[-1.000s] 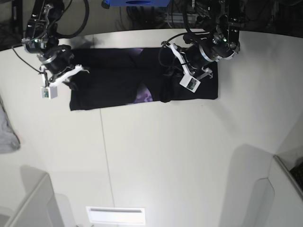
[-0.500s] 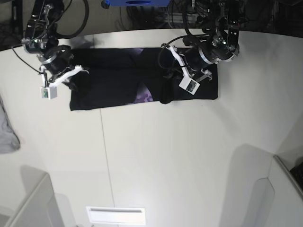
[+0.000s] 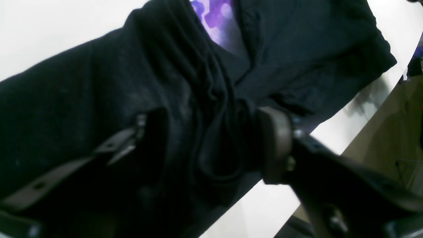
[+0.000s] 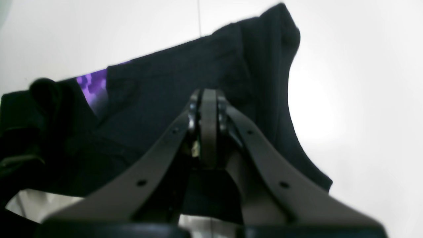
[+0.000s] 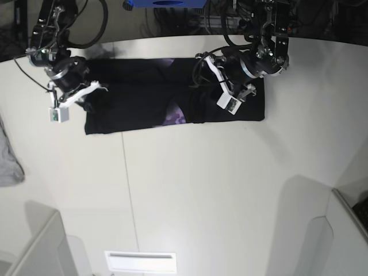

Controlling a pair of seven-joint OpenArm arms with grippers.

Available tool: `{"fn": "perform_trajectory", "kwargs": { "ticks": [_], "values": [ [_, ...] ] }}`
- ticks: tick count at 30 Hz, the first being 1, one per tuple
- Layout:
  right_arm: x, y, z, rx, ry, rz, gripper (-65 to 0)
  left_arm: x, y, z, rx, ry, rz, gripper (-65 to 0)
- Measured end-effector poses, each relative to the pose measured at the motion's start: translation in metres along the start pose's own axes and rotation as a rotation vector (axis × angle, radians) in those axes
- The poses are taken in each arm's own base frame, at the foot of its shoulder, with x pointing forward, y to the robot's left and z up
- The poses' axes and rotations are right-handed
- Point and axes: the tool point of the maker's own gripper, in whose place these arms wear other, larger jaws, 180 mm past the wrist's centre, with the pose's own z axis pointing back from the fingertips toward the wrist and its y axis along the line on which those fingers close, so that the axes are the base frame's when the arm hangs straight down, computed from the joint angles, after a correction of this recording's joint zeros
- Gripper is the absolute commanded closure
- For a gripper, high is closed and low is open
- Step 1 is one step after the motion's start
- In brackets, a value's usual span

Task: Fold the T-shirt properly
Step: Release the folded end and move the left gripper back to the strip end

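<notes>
Now the T-shirt (image 5: pixel 144 103) is lying as a long black band across the far part of the white table (image 5: pixel 201 190), its long axis running side to side in the base view, one short end under the right arm at that view's left and the other reaching just past the left arm at its right. A patch of purple print (image 5: pixel 175 117) is showing at a gap near the middle of the band's near edge, so the printed side is mostly turned inward. What is changing is at the left gripper (image 3: pixel 211 145): half a second ago a dark bunch of cloth was hanging down from it toward the near edge, and now its jaws are standing apart with a rumpled ridge of cloth lying loose between them, not pinched, while the arm is staying almost in place. That suggests the carried portion is being laid down over the band, so one fold is likely finishing, though the ridge is leaving it untidy. The right gripper (image 4: pixel 208 125) is staying put over the opposite end, its fingers (image 4: pixel 209 109) pressed flat together with no cloth visibly caught between them. A light grey cloth (image 5: pixel 8 164) is lying well apart at the table's left edge.
</notes>
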Motion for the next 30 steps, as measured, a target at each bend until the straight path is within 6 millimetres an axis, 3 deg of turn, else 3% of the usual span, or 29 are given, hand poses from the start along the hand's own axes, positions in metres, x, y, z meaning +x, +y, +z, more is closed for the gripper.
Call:
{"fn": "perform_trajectory", "kwargs": {
  "ticks": [7,12,15,17,19,24,30],
  "values": [
    [-0.008,-0.006,-0.007,-0.010,0.028,-0.026,0.0,0.000,-0.053,-0.017,-0.144,0.027,-0.082,-43.6],
    [-0.008,-0.006,-0.007,-0.007,0.028,-0.028,-37.7,0.015,-0.059,-0.009,-0.143,-0.008,-0.129,-43.3],
    [-0.017,-0.009,-0.006,-0.014,0.096,-0.032,-46.1,0.037,-0.063,0.006,-0.142,-0.087,-0.164,-39.3],
    [-0.012,-0.022,-0.002,-0.050,0.106,-0.054,-45.9,0.035,-0.049,0.014,-0.109,-0.094,-0.152,-24.8],
    [0.004,-0.039,0.002,-0.092,0.084,-0.062,-46.1,0.019,-0.013,0.024,0.002,-0.052,-0.099,-2.1],
    [0.010,-0.054,0.010,-0.121,0.159,-0.046,-46.7,-0.010,0.061,0.071,0.237,-0.025,0.021,0.0],
    [0.012,-0.049,0.003,-0.081,0.208,-0.010,-46.8,-0.027,0.126,0.130,0.451,-0.050,0.090,0.0]
  ]
}}
